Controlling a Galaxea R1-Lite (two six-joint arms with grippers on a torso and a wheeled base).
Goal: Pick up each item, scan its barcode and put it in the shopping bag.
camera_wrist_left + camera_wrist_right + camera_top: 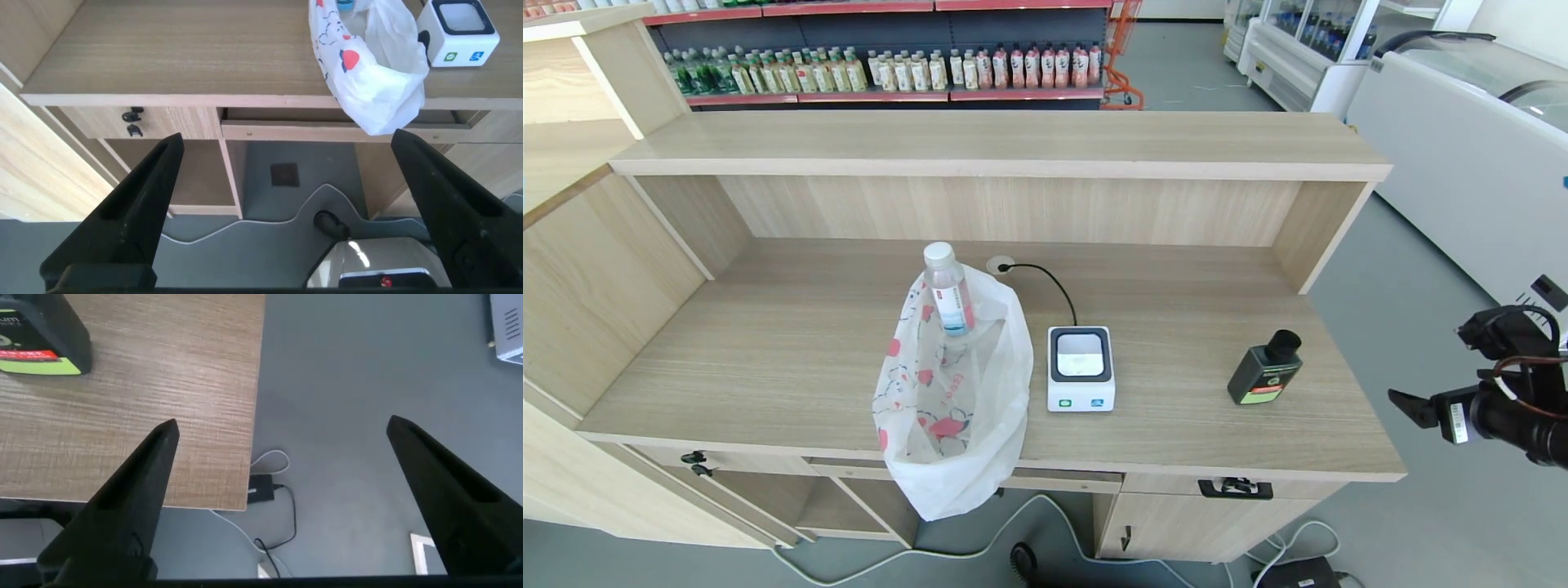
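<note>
Right tool (282, 423), jaws apart, beside counter (163, 384).

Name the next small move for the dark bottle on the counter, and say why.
Probably bring the right hand in over the counter toward the dark bottle. It sits untouched to the right of the scanner, the clear bottle already stands in the bag, and that hand is open, just off the counter's right edge.
</note>
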